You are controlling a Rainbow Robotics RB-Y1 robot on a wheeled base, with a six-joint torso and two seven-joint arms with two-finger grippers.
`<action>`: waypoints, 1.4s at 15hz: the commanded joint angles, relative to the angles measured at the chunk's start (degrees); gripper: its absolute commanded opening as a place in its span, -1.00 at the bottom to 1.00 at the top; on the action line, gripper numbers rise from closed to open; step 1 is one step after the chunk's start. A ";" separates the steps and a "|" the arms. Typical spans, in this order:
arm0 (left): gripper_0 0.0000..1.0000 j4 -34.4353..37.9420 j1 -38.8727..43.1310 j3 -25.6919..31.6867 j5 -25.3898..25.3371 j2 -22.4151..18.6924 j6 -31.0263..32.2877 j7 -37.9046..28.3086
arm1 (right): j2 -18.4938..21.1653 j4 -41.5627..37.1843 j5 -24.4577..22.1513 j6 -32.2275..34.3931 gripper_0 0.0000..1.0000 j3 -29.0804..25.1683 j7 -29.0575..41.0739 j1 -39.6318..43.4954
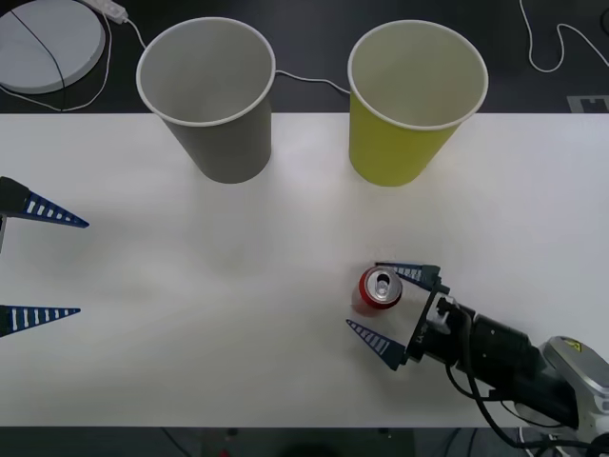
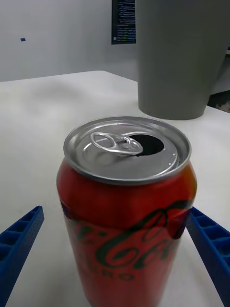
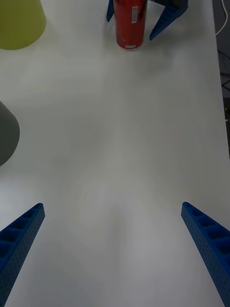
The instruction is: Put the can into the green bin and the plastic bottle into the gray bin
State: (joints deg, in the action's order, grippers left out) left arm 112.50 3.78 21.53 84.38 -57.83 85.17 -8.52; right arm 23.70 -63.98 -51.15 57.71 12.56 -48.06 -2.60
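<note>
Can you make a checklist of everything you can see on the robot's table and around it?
Surface: white table, bare between the things.
Job's things: the can stands upright, top already opened; the gray bin and the green bin stand upright at the far edge, nothing seen inside them. No plastic bottle seen.
Clutter: nothing seen on the table.
Grippers: right gripper open, fingers either side of the can, not yet closed on it; left gripper open, waiting at the table's left edge.
Cables: white cable behind the bins, another on the floor.
Surroundings: dark floor with a round white disc.
</note>
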 commanded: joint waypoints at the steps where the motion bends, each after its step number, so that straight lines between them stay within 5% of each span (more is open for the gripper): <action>1: 1.00 0.00 0.00 0.00 -0.01 0.00 0.00 0.00 | -0.41 -0.01 -0.01 -0.67 1.00 0.44 -0.01 -0.21; 4: 1.00 0.00 0.00 0.00 -0.01 0.00 0.00 0.00 | -0.50 -0.01 0.08 -0.67 1.00 0.44 -0.19 -0.30; 6: 1.00 0.00 0.00 0.00 -0.01 0.00 0.00 0.00 | -0.41 -0.01 -0.01 -0.67 -0.67 0.53 -0.19 -0.39; 7: 1.00 0.00 0.00 0.00 -0.01 0.00 0.00 0.00 | -0.50 -0.09 -0.01 -0.67 -1.00 0.62 -0.28 -0.48; 16: 1.00 0.00 0.00 0.00 -0.01 0.00 0.00 0.00 | 0.12 -0.09 -0.97 -0.67 -1.00 0.97 0.69 -1.62; 21: 1.00 0.00 0.00 0.00 -0.01 0.00 0.00 0.00 | 5.39 -5.63 -2.82 -1.02 -1.00 2.91 7.55 -0.56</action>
State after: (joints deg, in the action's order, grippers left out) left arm 112.50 3.78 21.53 84.38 -57.83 85.17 -8.53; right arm 28.07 -67.82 -53.63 57.09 15.00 -42.13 -3.70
